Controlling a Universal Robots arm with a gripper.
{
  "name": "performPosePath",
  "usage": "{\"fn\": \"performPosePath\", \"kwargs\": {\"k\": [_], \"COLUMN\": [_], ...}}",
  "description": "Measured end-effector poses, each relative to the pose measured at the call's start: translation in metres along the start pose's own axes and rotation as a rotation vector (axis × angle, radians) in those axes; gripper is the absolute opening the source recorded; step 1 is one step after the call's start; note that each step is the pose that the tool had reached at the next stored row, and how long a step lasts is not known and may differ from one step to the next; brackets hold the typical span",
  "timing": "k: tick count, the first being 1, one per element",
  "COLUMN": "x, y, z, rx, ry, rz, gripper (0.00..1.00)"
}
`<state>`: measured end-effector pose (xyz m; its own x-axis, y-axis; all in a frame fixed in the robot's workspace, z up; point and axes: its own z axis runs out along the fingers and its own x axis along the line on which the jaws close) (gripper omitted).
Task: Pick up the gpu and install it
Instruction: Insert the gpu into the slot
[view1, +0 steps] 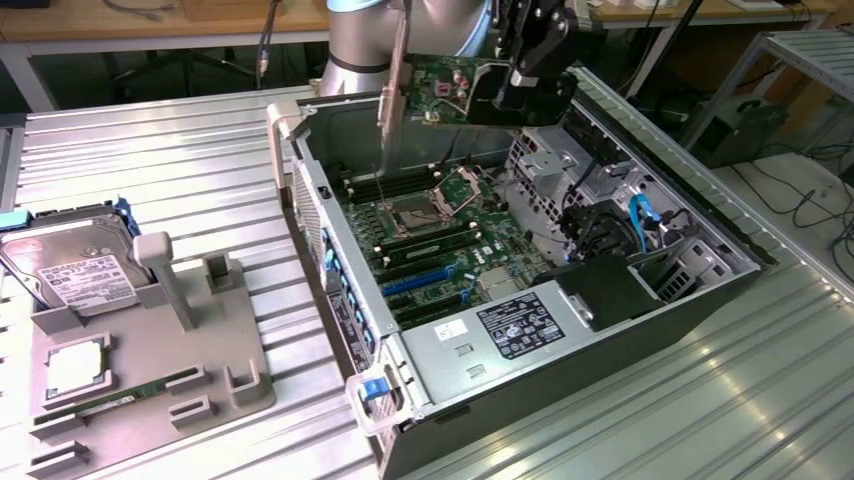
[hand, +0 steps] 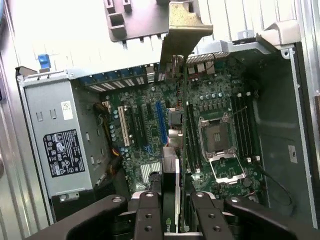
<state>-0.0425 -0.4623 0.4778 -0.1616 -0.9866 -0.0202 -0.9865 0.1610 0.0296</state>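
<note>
With my gripper (hand: 171, 212) clamped on the gpu (view1: 447, 88) above the open case (view1: 304, 150), I fear a slight tilt could snag its bracket (hand: 183, 30) on the rim.

gripper (hand: 170, 212): pinching the gpu (hand: 171, 172) between its dark fingers (hand: 149, 215)
gpu: hanging edge-on over the open case (hand: 300, 125), beige bracket (hand: 184, 30) sitting at its far end
motherboard (hand: 150, 150): lying beneath the card, showing its CPU socket (hand: 217, 137) and blue slot (hand: 161, 122)
power supply (hand: 55, 135): sitting beside the board, black label (hand: 63, 152) facing the camera
</note>
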Motion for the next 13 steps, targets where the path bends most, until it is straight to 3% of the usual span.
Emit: {"fn": "performPosePath", "kwargs": {"k": [1, 4, 7, 13], "x": [0.0000, 0.0000, 0.0000, 0.0001], "y": [0.0000, 0.0000, -0.0001, -0.0003], "z": [0.0000, 0.0001, 0.0011, 0.0073], "rx": [-0.0015, -0.0027, -0.0015, 0.0103], "ry": [0.0021, 0.0038, 0.0042, 0.0037], "rz": [-0.074, -0.132, -0.152, -0.154], "gripper": [0.27, 0.27, 0.27, 0.27]}}
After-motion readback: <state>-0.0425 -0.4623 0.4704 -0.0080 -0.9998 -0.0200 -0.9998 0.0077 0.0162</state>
